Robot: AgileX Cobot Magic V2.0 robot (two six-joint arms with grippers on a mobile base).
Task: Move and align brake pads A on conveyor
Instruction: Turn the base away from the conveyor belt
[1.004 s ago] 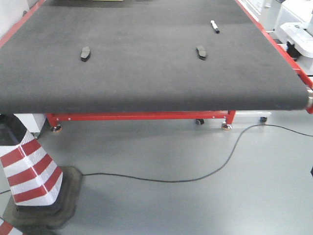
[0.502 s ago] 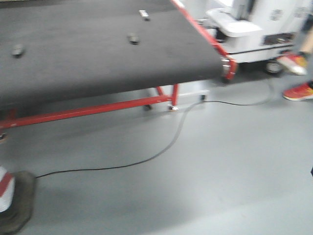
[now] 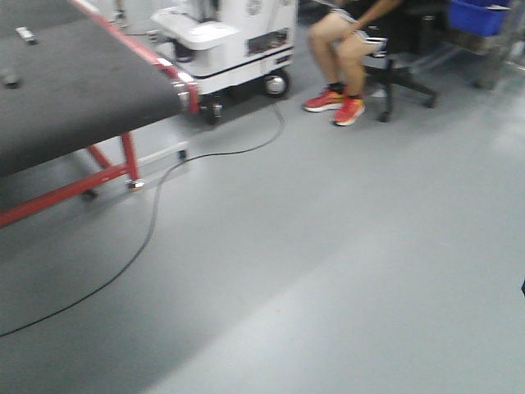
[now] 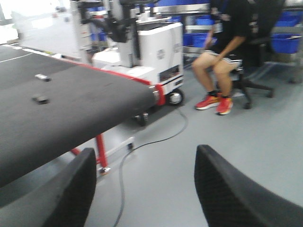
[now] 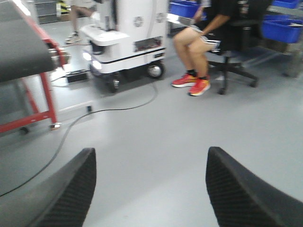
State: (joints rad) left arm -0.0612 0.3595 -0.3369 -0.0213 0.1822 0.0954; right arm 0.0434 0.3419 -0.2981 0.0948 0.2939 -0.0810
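Note:
The conveyor (image 3: pixel 82 90) is a dark belt with a red edge strip, at the upper left of the front view. One brake pad A (image 3: pixel 10 80) lies on it, small and blurred; the other pads are out of view. In the left wrist view the conveyor (image 4: pixel 80 109) fills the left side with the same pad (image 4: pixel 40 100) on it. In the right wrist view only the belt's end (image 5: pixel 21 47) shows. My left gripper (image 4: pixel 147 151) and right gripper (image 5: pixel 151 151) are both open and empty, hanging over the grey floor away from the belt.
A marker pen (image 3: pixel 26 34) lies on the belt beyond the pad. A white wheeled machine (image 3: pixel 225 41) stands at the belt's end. A person in red shoes (image 3: pixel 344 103) sits on an office chair. A black cable (image 3: pixel 156 213) runs across the floor. A blue bin (image 3: pixel 480 16) is at the far right.
The whole view has swung to the right. The conveyor has slid to the left edge of the frame, the striped cone and one pad have left view, and the machine and seated person have come in.

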